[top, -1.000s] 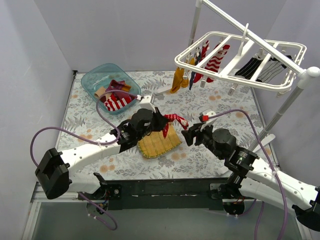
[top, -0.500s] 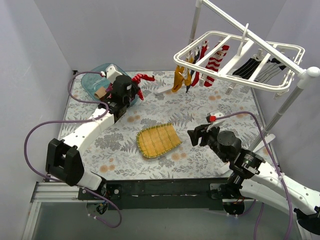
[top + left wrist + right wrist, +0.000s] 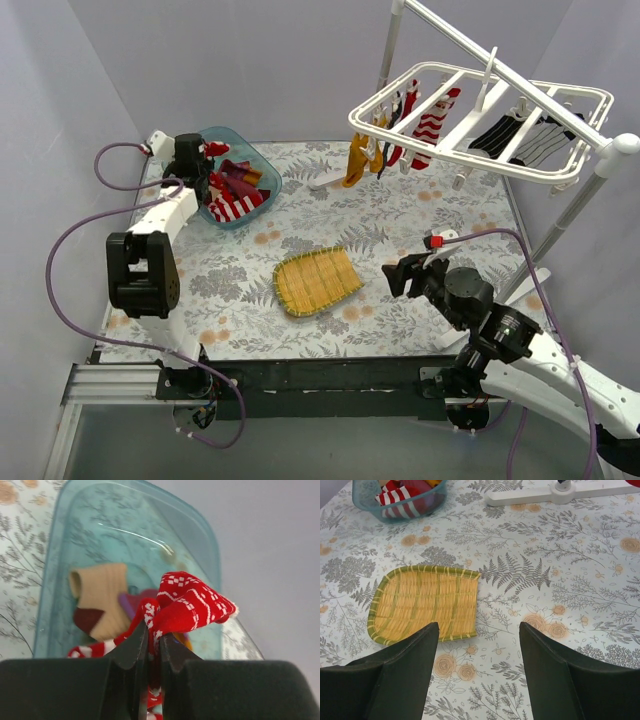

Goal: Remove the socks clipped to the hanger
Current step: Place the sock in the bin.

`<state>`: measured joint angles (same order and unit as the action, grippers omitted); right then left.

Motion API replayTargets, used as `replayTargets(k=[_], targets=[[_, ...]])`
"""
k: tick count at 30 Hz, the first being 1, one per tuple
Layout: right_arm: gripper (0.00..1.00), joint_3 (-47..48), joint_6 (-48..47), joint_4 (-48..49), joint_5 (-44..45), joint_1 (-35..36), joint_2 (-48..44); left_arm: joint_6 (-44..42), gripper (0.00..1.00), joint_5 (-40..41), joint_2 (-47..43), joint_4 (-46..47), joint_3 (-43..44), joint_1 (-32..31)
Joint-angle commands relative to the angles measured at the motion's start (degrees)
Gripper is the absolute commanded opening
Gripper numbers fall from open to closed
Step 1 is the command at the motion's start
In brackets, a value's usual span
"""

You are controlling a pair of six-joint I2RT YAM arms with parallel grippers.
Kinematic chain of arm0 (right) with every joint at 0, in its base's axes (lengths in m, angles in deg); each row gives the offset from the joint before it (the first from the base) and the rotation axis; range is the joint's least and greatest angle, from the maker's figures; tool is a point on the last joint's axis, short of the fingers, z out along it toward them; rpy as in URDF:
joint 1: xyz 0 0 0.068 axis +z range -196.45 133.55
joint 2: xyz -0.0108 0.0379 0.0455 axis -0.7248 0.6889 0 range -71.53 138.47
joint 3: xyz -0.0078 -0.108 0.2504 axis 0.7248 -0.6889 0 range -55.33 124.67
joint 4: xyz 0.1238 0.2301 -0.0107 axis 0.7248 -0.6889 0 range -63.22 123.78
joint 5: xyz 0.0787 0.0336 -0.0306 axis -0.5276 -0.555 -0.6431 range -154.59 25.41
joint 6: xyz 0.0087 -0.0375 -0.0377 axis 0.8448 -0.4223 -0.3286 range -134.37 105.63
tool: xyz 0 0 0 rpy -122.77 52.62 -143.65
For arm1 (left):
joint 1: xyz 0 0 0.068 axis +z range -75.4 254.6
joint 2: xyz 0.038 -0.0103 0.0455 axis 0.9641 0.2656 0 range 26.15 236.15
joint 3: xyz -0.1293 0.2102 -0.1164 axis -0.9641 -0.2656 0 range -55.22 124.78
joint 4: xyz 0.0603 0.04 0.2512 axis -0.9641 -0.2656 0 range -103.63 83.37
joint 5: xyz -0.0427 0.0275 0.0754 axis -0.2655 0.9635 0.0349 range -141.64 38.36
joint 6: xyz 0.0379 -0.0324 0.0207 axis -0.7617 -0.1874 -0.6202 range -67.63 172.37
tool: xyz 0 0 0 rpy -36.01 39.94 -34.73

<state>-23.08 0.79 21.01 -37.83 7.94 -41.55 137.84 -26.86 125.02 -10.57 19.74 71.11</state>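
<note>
My left gripper [image 3: 207, 152] is shut on a red sock with white pattern [image 3: 190, 605] and holds it over the teal bin [image 3: 190, 150], which holds several socks [image 3: 232, 195]. In the left wrist view the jaws pinch the sock, with a tan sock [image 3: 102, 597] in the bin below. The white hanger [image 3: 480, 125] hangs at the back right with a mustard sock [image 3: 355, 160], red-and-white striped socks [image 3: 430, 118] and black and black-and-white socks [image 3: 520, 135] clipped on. My right gripper [image 3: 395, 275] is open and empty, well above the table right of the yellow mat [image 3: 425, 602].
The hanger hangs from a white pole stand [image 3: 585, 190] whose base [image 3: 560, 492] lies on the floral table. Grey walls close the left, back and right sides. The teal bin also shows in the right wrist view [image 3: 370, 502].
My left arm has swung from the table's middle back and left to the teal bin, carrying the red sock. My right gripper has drawn back a little to the right.
</note>
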Motion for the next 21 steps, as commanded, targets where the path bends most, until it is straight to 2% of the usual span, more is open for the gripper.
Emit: replayTargets(k=[1,2,3,5,8,13,15,18,19,21], targets=[[0.74,2.47,1.28,-1.28,-0.66,0.01,-1.06,-2.84,0.32,-2.61,6.58,1.39,3.61,3.22],[0.74,2.47,1.45,-1.55,-0.75,0.01,-1.15,-3.64,0.53,-5.85,7.99,0.70,4.49,3.40],[0.74,2.47,1.54,-1.72,-0.84,0.01,-1.32,-3.82,0.66,-6.75,9.40,-0.44,5.89,3.40],[0.75,2.38,1.45,-2.08,-0.75,0.01,-1.50,-5.57,0.82,-9.99,10.99,0.07,7.66,5.42],[0.76,2.38,1.54,-2.17,-0.92,0.01,-1.24,-6.37,0.91,-11.24,7.84,3.14,6.52,5.42],[0.77,2.47,1.54,-1.29,-0.92,0.01,-0.45,-8.21,0.91,-15.10,3.18,3.07,8.71,5.42],[0.77,2.55,1.45,-0.85,-0.57,0.01,-0.10,-8.21,0.86,-17.03,-0.50,3.59,7.67,5.42],[0.77,2.91,1.28,-0.76,0.30,0.10,0.26,-6.90,0.77,-24.14,-7.18,8.94,2.58,5.07],[0.77,2.91,1.28,-0.67,0.74,0.01,0.17,-6.81,0.75,-28.68,-8.77,10.52,0.73,4.63],[0.77,2.73,1.36,-0.24,2.23,0.10,-0.09,-7.60,0.74,-32.23,-13.76,15.62,-4.09,1.13]])
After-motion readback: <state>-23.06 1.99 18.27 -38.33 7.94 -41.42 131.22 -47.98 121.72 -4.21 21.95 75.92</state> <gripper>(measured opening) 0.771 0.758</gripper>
